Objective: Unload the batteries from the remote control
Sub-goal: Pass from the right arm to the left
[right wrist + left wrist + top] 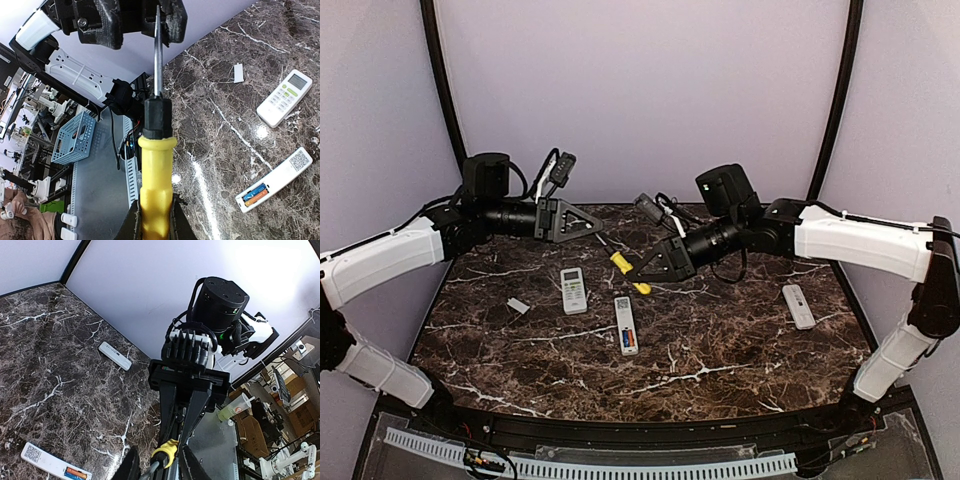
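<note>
The white remote control (626, 322) lies with its back open mid-table, and orange and blue batteries (628, 343) sit in its bay. They also show in the right wrist view as batteries (255, 194) and at the lower left of the left wrist view as batteries (75, 473). My right gripper (645, 272) is shut on the yellow handle of a screwdriver (157, 165), held above the table. The metal shaft points up-left into my left gripper (592, 227). That gripper's jaws stand around the shaft with a gap on only one side in the left wrist view (160, 465).
A white remote with a screen (574, 290) lies left of the open one. Another white remote (798, 306) rests at the right. A small white cover (518, 306) lies at the left. Purple walls enclose the marble table (720, 360).
</note>
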You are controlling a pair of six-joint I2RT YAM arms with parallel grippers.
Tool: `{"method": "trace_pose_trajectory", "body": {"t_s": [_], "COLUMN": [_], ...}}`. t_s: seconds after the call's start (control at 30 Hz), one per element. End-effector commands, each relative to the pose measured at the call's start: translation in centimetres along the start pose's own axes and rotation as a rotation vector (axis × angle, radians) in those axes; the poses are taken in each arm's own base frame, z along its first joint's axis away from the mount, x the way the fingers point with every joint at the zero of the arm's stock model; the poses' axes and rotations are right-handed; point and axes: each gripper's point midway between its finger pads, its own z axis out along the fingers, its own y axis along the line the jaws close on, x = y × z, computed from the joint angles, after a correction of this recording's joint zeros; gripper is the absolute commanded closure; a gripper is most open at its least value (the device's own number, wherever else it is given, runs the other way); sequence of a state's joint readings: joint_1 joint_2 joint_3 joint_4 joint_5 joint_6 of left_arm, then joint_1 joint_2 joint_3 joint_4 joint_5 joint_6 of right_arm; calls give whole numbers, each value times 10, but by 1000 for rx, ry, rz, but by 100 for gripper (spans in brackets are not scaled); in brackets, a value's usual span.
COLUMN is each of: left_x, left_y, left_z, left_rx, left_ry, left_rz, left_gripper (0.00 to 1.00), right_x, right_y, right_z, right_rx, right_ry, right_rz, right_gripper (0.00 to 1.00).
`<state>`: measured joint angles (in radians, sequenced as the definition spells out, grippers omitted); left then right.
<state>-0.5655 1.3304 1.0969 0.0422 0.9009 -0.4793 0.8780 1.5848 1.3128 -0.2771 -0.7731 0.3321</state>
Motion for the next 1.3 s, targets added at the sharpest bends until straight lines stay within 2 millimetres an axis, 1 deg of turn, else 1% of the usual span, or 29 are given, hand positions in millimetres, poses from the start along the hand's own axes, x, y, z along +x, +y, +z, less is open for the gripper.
{"method": "trace_pose_trajectory", "body": {"t_s": [0.0,0.27,0.43,0.57,0.73,0.9,1.13,1.2,1.27], "left_x": [0,6,7,7,7,7,7,7,7], "left_y": [-7,-3,-2,-3,-5,-7,-9,-10,-10], "left_z": [1,0,1,0,0,0,0,0,0], "left_rx": [37,26,24,26,38,49,58,59,59], "left_ry": [2,11,14,13,12,16,18,19,19], "left_rz": [17,2,-3,-2,-1,-5,-5,-7,-7], "left_gripper": [75,75,76,77,86,88,84,80,79], "right_x": [-8,-11,-15,-16,-15,-16,-16,-17,-17], "right_y": [8,11,17,17,16,17,18,19,20], "right_z": [2,0,-4,-4,-5,-6,-8,-8,-9], "right_rx": [-18,-22,-32,-33,-26,-20,-21,-25,-26], "right_ry": [-13,-22,-38,-41,-42,-52,-58,-61,-63], "right_rz": [-35,-49,-67,-69,-69,-77,-79,-82,-84], "right_gripper": [100,100,100,100,100,100,100,100,100]}}
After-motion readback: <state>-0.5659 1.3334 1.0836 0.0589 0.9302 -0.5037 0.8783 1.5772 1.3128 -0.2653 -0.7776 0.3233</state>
